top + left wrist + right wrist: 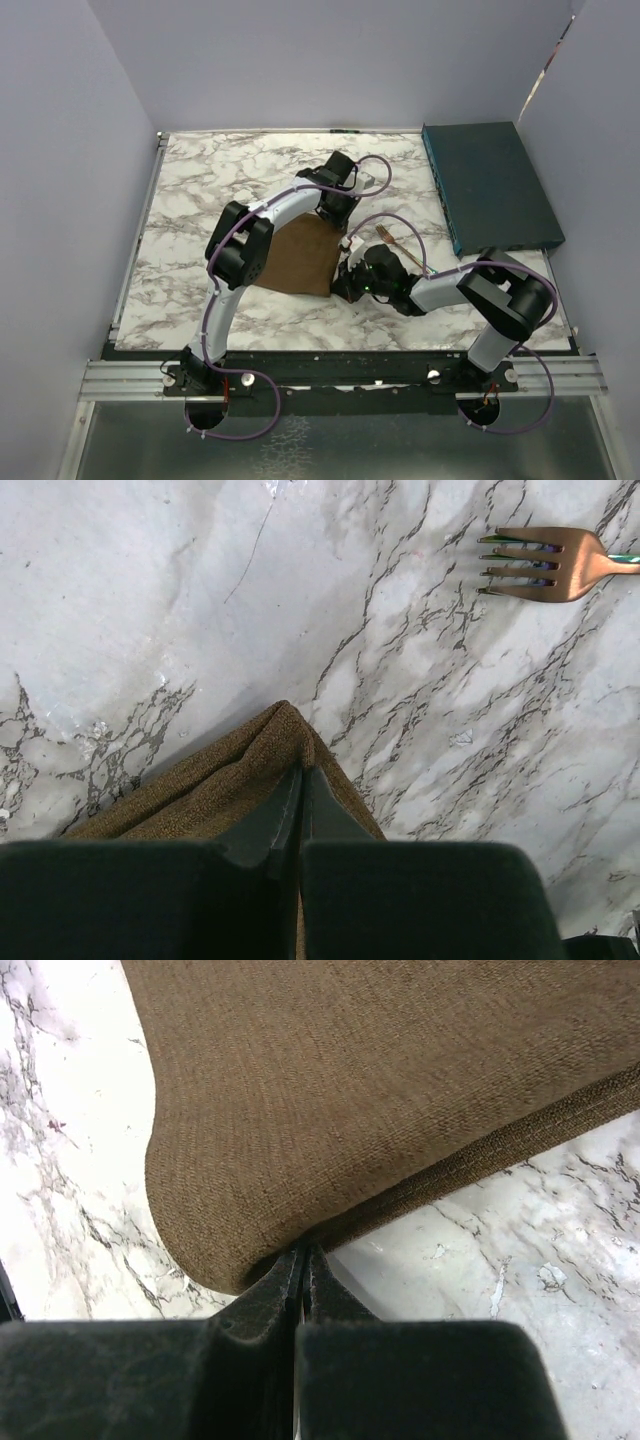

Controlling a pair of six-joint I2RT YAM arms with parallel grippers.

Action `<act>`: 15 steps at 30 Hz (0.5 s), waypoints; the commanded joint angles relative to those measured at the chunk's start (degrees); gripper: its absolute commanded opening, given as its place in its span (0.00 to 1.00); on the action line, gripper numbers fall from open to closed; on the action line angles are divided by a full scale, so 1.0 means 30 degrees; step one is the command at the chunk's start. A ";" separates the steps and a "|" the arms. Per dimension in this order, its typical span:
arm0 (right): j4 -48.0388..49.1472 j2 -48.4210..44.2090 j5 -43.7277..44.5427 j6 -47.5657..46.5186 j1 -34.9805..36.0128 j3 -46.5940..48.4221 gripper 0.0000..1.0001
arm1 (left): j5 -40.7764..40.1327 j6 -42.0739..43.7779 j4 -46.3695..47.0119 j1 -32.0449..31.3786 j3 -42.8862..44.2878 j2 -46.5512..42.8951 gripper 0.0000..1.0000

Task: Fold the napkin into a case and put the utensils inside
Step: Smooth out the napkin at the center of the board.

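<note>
The brown napkin (298, 257) lies folded on the marble table between the two arms. My left gripper (336, 210) is shut on the napkin's far right corner; in the left wrist view the jaws (301, 777) pinch the pointed cloth corner (240, 770). My right gripper (350, 281) is shut on the napkin's near right corner; in the right wrist view the jaws (302, 1257) clamp the folded edge of the cloth (350, 1110). The copper fork (389, 238) lies on the table just right of the napkin, apart from it. Its tines show in the left wrist view (545, 563).
A dark teal flat box (490, 185) lies at the back right of the marble table (230, 170). Blue-grey walls close in the left, back and right sides. A metal rail (330, 380) runs along the near edge.
</note>
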 commanded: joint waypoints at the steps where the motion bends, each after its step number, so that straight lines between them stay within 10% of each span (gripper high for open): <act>1: -0.1962 0.0161 -0.0494 -0.0354 0.0023 -0.0139 0.01 | 0.0924 -0.0436 0.0098 0.0161 0.0786 0.0404 0.00; 15: -0.3241 -0.4179 0.0697 0.0239 -0.0513 -0.0523 0.03 | 0.0316 0.0170 0.0255 0.0132 0.0108 0.1918 0.00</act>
